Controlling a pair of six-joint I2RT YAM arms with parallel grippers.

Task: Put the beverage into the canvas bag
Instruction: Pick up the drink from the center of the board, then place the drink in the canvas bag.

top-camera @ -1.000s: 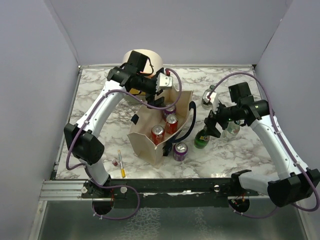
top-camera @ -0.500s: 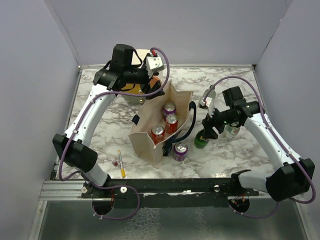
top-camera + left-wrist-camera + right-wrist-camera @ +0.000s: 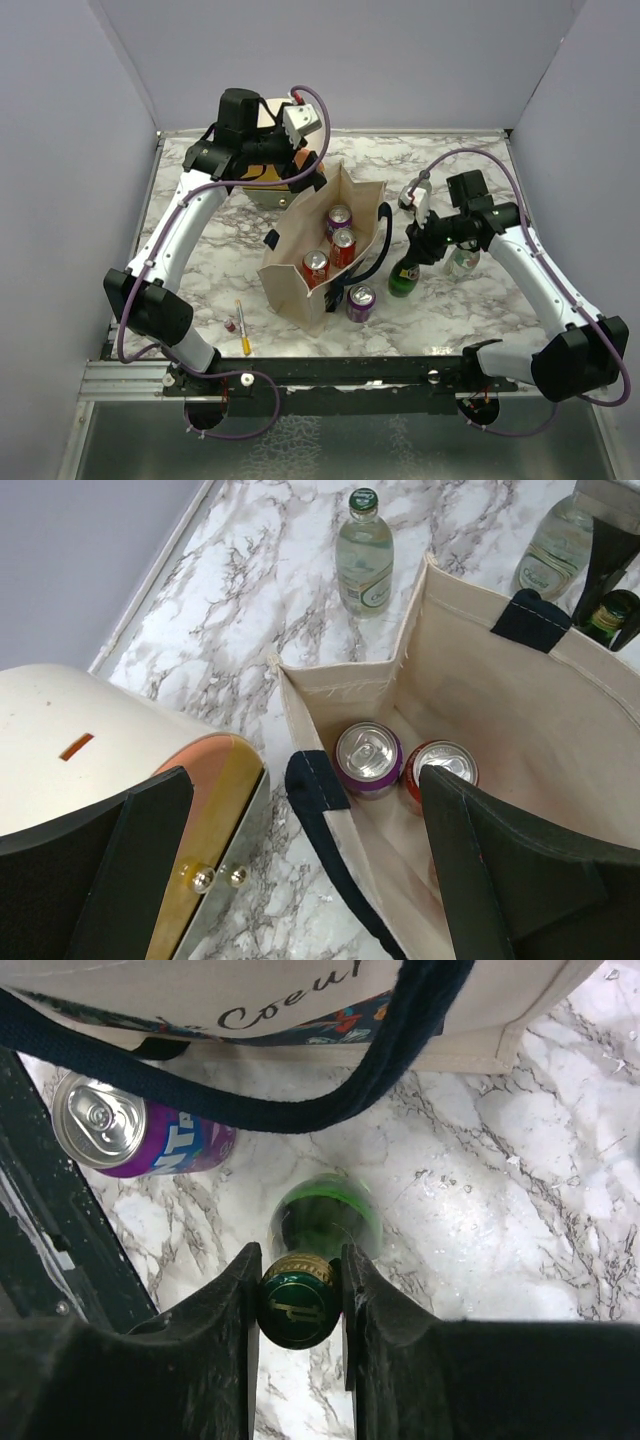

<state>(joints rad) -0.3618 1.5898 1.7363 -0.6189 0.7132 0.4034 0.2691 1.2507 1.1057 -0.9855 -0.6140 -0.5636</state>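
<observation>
The canvas bag [image 3: 296, 276] stands open at mid-table with three cans inside: one purple [image 3: 339, 217] and two red [image 3: 343, 243]. A green glass bottle [image 3: 403, 278], the beverage, stands upright on the marble just right of the bag. My right gripper [image 3: 418, 247] comes down over it. In the right wrist view the fingers press both sides of the bottle's gold-rimmed green cap [image 3: 297, 1305], so the right gripper [image 3: 298, 1257] is shut on it. My left gripper [image 3: 303, 168] hangs wide open above the bag's far-left corner [image 3: 330, 685], with nothing between its fingers.
A purple can [image 3: 360, 301] stands on the table in front of the bag, beside the green bottle. Two clear bottles [image 3: 463, 260] [image 3: 365, 555] stand to the right and behind. A cream-and-orange drawer box [image 3: 262, 190] sits at back left. A yellow pen [image 3: 242, 327] lies near the front.
The right gripper's jaws have closed onto the green bottle's cap. The left arm has pulled back from over the bag toward the back left.
</observation>
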